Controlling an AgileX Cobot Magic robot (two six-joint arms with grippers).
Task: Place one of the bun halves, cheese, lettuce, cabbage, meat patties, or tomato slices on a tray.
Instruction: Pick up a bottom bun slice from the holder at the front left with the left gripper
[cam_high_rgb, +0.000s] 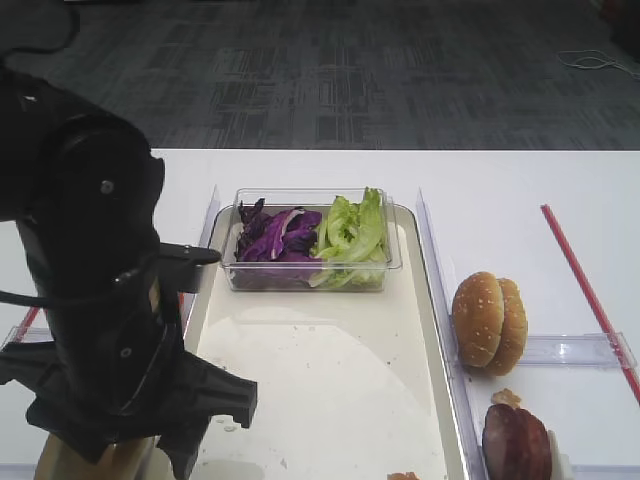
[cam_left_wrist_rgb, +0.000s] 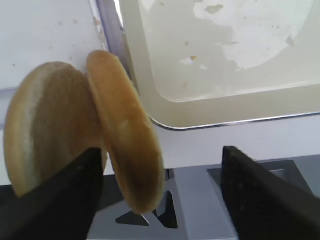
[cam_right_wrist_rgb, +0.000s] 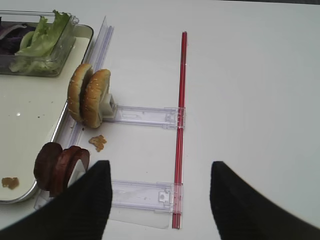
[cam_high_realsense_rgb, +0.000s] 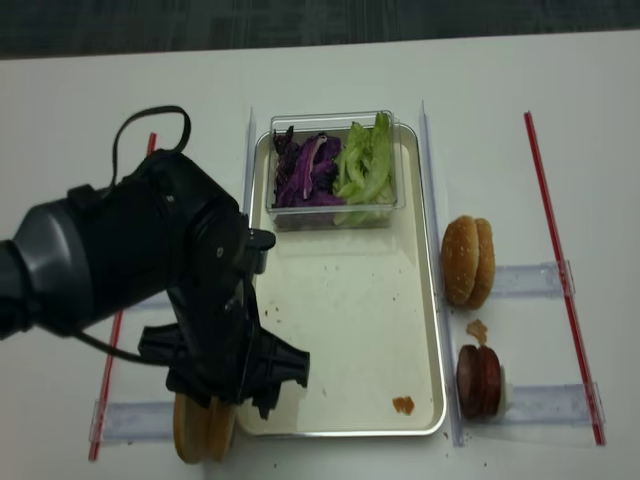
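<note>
White tabletop: left gripper (cam_left_wrist_rgb: 160, 195) hung partly open, empty, directly over two upright pale tan bun halves (cam_left_wrist_rgb: 127, 130), beside the cream silver-rimmed tray (cam_high_realsense_rgb: 432, 330). Right gripper (cam_right_wrist_rgb: 160, 192) open, farther off.

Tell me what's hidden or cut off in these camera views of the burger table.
- Both high views: the black left arm covers most of the two flat tan bun halves.
- Angled high view: the bottom edge cuts the dark reddish-brown meat patties.
- Right wrist view: only the two fingers of the right gripper show.

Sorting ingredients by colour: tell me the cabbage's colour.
Deep purple with white streaks; the cabbage shows best in the exterior high view.
</note>
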